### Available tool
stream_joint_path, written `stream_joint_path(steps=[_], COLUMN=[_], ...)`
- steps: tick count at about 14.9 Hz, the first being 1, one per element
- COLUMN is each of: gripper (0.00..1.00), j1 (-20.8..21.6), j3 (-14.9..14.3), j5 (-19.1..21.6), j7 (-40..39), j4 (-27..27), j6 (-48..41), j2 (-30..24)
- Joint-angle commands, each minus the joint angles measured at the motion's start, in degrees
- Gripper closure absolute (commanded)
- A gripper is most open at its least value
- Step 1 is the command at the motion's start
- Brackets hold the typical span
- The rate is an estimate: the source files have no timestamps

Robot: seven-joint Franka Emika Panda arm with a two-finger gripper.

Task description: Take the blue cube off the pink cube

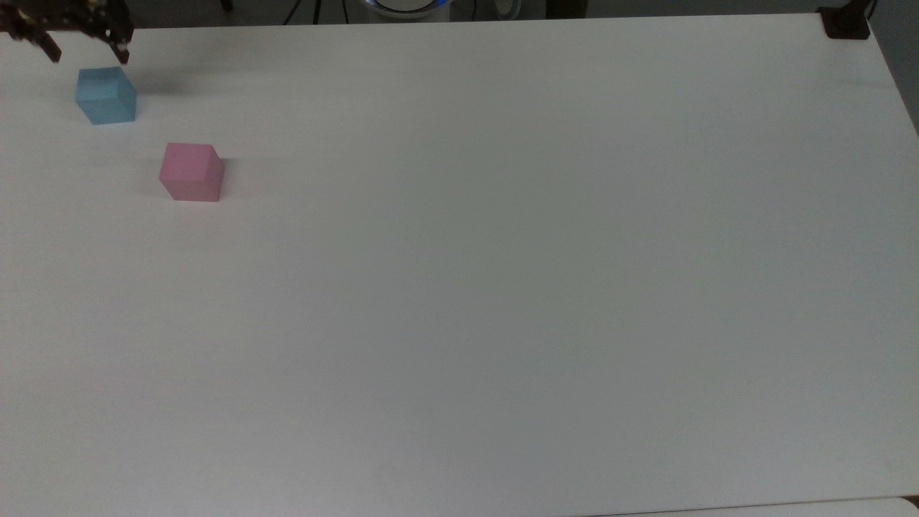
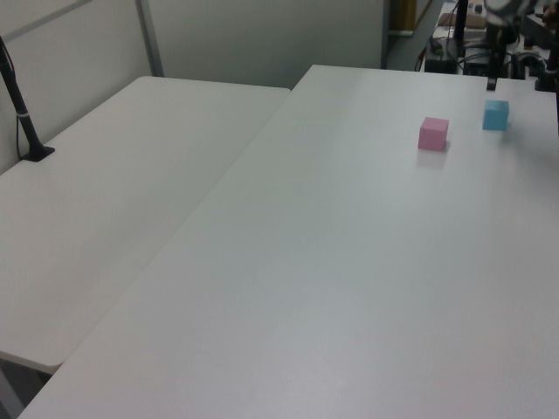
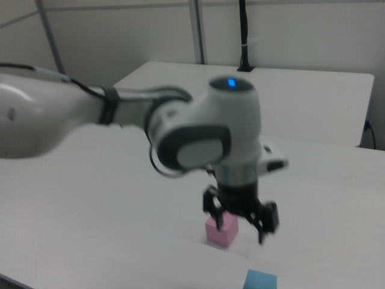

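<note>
While the blue cube (image 1: 106,95) sits apart from the pink cube (image 1: 191,171), the spread-fingered, empty gripper (image 1: 85,43) hovers close enough that a dip could knock it.

Two white tables (image 2: 157,175) side by side, pale partition walls (image 2: 262,39) behind, a black post (image 2: 22,113).

Worktop (image 1: 502,287): white, matte, rectangular. Second white table (image 2: 113,175): abutting it on the left view's left. Black post (image 2: 22,113): standing on that second table, cable attached. Black clamp (image 1: 846,21): at worktop's corner.
</note>
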Motion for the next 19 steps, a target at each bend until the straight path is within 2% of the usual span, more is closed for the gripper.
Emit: stream_joint_path(steps=[1, 3, 4, 7, 9, 11, 13, 16, 19], gripper=[0.00, 0.00, 0.00, 0.00, 0.00, 0.00, 0.00, 0.00, 0.00], j1=[6.7, 12.7, 17.1, 24.1, 28.4, 29.1, 29.0, 30.2, 30.1], j3=[0.0, -0.1, -0.2, -1.0, -0.9, 0.3, 2.4, 2.7, 2.6], j5=[2.4, 2.7, 2.6, 2.5, 2.2, 1.8, 0.7, -1.3, -1.4], j7=[10.1, 24.2, 31.8, 38.0, 38.0, 33.8, 33.6, 41.0, 41.3], j4=[5.5, 8.6, 9.2, 9.9, 11.2, 11.3, 11.3, 11.9, 12.6], j6=[-14.5, -20.5, -23.1, -25.0, -26.4, -24.8, -20.9, -18.3, -18.7], j2=[-7.4, -10.1, -12.2, -15.7, -15.3, -12.6, -12.0, -10.2, -10.3])
